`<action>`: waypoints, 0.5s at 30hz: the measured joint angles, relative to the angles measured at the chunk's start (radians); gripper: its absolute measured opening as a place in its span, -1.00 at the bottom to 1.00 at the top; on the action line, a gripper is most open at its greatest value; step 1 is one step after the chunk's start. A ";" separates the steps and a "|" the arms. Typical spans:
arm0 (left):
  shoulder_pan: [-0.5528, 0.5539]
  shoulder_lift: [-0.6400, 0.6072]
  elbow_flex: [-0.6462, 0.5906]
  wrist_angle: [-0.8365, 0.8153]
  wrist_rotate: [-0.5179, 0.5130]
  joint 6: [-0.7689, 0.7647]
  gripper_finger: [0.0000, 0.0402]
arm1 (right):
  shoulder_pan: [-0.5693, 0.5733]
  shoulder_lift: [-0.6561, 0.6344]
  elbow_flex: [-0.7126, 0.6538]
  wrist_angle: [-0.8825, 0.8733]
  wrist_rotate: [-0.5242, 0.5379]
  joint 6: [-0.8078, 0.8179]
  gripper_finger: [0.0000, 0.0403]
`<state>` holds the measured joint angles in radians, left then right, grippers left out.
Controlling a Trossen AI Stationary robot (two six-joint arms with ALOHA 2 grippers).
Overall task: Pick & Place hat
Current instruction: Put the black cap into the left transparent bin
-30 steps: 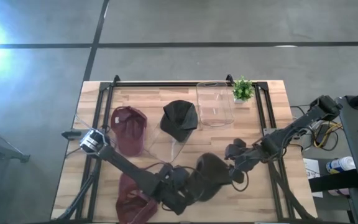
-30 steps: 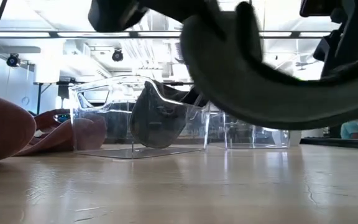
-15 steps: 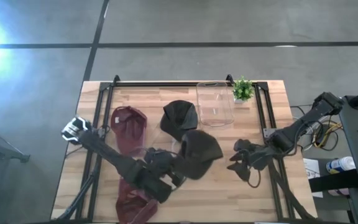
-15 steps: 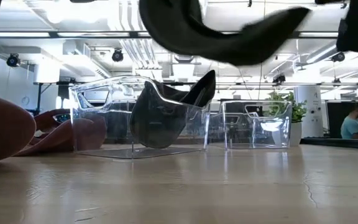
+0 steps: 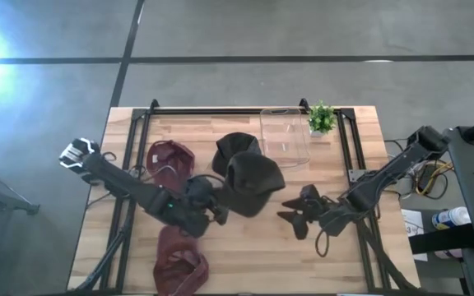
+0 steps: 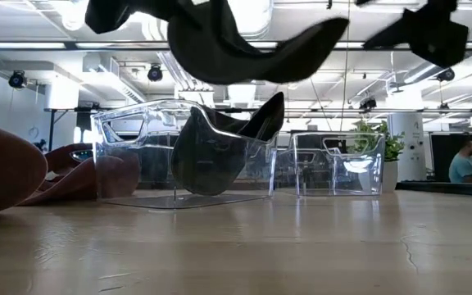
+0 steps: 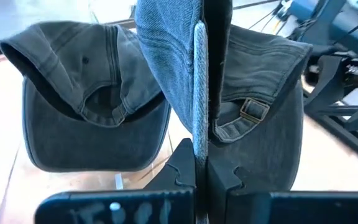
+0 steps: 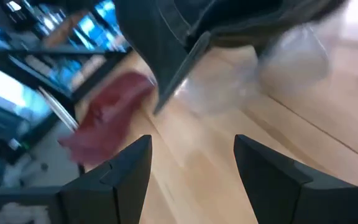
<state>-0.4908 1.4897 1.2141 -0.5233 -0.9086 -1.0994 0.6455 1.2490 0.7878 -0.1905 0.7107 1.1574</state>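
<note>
No text, label, brand, number or sign can be read on anything in these views.

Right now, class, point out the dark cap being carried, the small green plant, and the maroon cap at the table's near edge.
dark cap [image 5: 253,185]: high view, on its crown.
small green plant [image 5: 321,117]: high view, on its leaves.
maroon cap [image 5: 179,263]: high view, on its crown.
</note>
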 joint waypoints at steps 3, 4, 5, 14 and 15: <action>0.000 -0.060 -0.055 0.044 0.000 0.035 -0.98 | -0.023 0.039 0.015 0.119 0.024 -0.062 0.11; 0.001 -0.077 -0.072 0.056 0.001 0.048 -0.98 | -0.036 0.054 0.023 0.144 0.023 -0.080 0.11; 0.004 -0.092 -0.089 0.063 0.002 0.062 -0.98 | -0.051 0.073 0.033 0.159 0.023 -0.097 0.11; 0.037 -0.217 -0.208 0.124 0.060 0.194 -0.98 | -0.187 0.255 0.220 0.171 0.021 -0.172 0.11; 0.044 -0.233 -0.219 0.124 0.064 0.212 -0.98 | -0.195 0.272 0.242 0.166 0.019 -0.183 0.11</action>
<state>-0.4472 1.2570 0.9954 -0.3996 -0.8447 -0.8869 0.4510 1.5212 1.0298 -0.0245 0.7299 0.9746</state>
